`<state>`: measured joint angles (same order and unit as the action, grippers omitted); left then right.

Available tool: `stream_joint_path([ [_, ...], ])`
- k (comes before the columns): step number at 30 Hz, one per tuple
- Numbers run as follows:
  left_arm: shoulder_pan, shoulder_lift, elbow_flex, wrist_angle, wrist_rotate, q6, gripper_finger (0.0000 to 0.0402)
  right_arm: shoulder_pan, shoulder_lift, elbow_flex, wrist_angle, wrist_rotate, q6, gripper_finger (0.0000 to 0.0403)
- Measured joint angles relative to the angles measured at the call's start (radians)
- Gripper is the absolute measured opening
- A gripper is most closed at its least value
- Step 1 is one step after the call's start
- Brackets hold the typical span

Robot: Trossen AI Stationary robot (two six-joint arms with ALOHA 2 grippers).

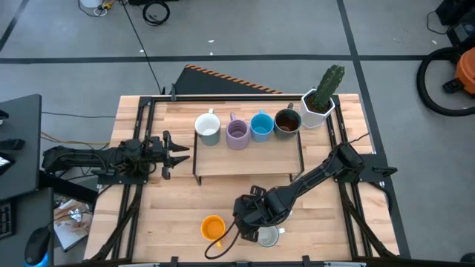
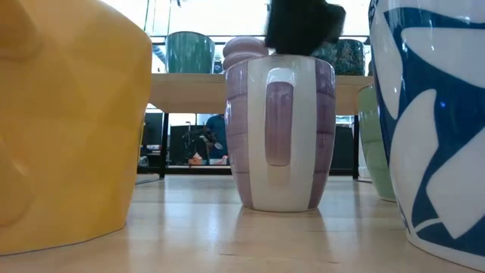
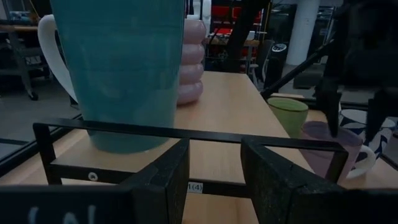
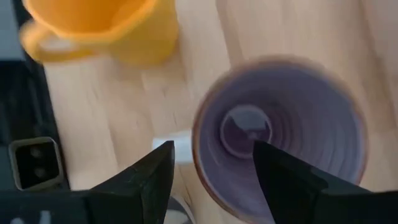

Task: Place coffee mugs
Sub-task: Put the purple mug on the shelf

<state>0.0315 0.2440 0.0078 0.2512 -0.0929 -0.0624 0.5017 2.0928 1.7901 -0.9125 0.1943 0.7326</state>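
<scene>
- Surface (image 1: 171, 215): one wooden surface with one raised shelf (image 1: 249, 156).
- Planter (image 1: 318, 107): one, white, holding a cactus, at the shelf's right end.
- Shelf mugs: four in a row (white (image 1: 208, 128), lavender (image 1: 237, 134), blue (image 1: 261, 126), brown (image 1: 286, 122)).
- Front mugs: orange mug (image 1: 213, 227) and purple-striped mug (image 4: 280, 140), both empty.
- Right gripper (image 4: 211, 177): fingers open, astride the striped mug's rim.
- Left gripper (image 1: 178, 153): fingers open, beside the shelf.
</scene>
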Motion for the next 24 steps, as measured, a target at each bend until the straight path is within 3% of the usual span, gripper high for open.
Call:
stream_joint_path([
  [24,0.0,0.0,0.0,0.005,0.0,-0.005,0.0149,-0.048,0.0,-0.031,-0.05,-0.114,-0.165,0.012],
])
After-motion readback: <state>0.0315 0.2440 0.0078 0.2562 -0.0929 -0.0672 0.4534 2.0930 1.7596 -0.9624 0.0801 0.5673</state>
